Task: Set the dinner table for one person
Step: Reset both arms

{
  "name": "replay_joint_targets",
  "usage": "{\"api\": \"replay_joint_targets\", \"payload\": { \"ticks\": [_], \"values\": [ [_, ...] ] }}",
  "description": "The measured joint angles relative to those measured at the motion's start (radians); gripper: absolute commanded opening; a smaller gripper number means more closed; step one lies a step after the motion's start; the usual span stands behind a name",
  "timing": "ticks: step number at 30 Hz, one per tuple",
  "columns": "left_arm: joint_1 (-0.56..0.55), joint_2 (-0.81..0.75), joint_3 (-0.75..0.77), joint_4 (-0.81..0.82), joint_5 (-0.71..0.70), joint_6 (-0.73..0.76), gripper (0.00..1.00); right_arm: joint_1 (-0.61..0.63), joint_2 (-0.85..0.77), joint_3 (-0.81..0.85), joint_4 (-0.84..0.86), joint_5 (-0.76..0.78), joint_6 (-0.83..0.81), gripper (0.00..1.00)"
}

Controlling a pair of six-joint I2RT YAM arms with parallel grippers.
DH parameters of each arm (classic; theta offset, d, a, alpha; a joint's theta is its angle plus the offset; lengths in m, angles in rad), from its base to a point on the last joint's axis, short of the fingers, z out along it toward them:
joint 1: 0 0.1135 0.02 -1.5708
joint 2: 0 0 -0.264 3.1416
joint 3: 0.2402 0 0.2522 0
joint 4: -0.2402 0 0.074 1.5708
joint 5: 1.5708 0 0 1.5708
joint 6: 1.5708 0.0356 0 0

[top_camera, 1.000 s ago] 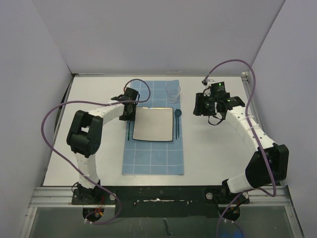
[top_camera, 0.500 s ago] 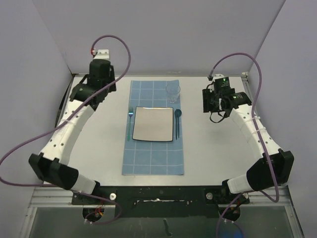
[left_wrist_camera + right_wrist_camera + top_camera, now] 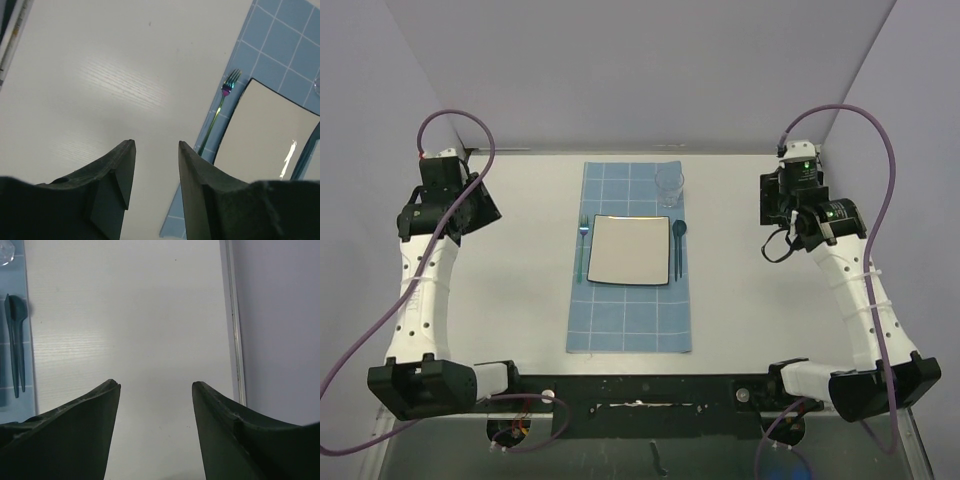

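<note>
Both arms have swung outward since a moment ago: the left arm has left the fork and now sits by the left edge, and the right arm has drawn back toward the far right corner.

Seen from above, the dinner table (image 3: 520, 300) fills the floor of the scene between pale walls. It is a large flat white rectangle with a faint wood grain and a black rail (image 3: 640, 392) along its near edge.

A blue gridded mat (image 3: 628, 325) lies down the table's middle. On it rests a square white plate (image 3: 630, 250), with a fork (image 3: 583, 245) just left of it, dark teal cutlery (image 3: 677, 245) just right, and a clear glass (image 3: 669, 186) beyond its far right corner.

The left gripper (image 3: 156, 150) hangs over bare table with its jaws partly apart, holding nothing. The right gripper (image 3: 156, 386) hangs over bare table near the right edge, jaws wide apart and empty.
</note>
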Motion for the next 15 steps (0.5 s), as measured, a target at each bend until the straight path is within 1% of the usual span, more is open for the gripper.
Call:
{"api": "replay_joint_targets", "payload": {
  "ticks": [6,15],
  "values": [
    [0.01,0.003,-0.079,-0.003,0.107,-0.023,0.38,0.0,0.001,0.0,0.003,-0.084,0.024,0.62],
    [0.013,0.005,-0.092,0.003,0.148,-0.024,0.38,0.0,0.001,-0.023,0.028,-0.095,0.026,0.61]
  ]
}}
